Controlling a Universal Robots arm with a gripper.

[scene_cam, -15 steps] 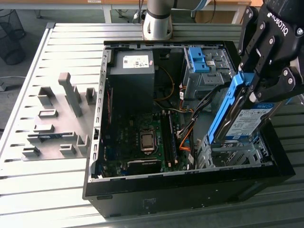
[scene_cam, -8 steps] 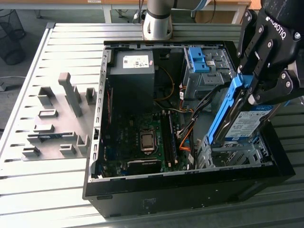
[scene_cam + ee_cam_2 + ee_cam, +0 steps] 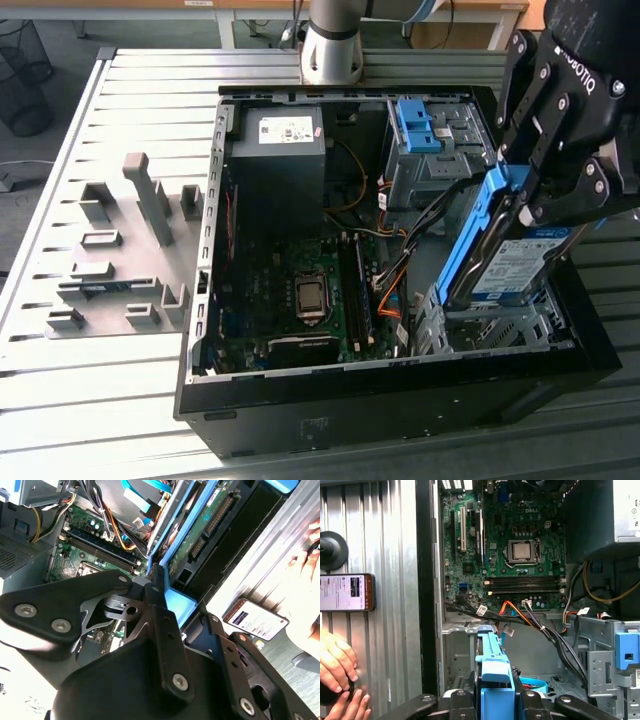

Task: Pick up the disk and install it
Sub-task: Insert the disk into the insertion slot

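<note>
One disk (image 3: 506, 252), one open computer case (image 3: 400, 400), one phone (image 3: 345, 592), one end effector (image 3: 548, 200)

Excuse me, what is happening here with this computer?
The gripper holds the disk, jaws shut on its blue rail. The disk hangs tilted over the drive cage in the open computer case, not yet seated. A person's hand is outside the case, near a phone.

Ribbed metal table (image 3: 90, 400), wire wastebasket (image 3: 22, 75) beyond
</note>
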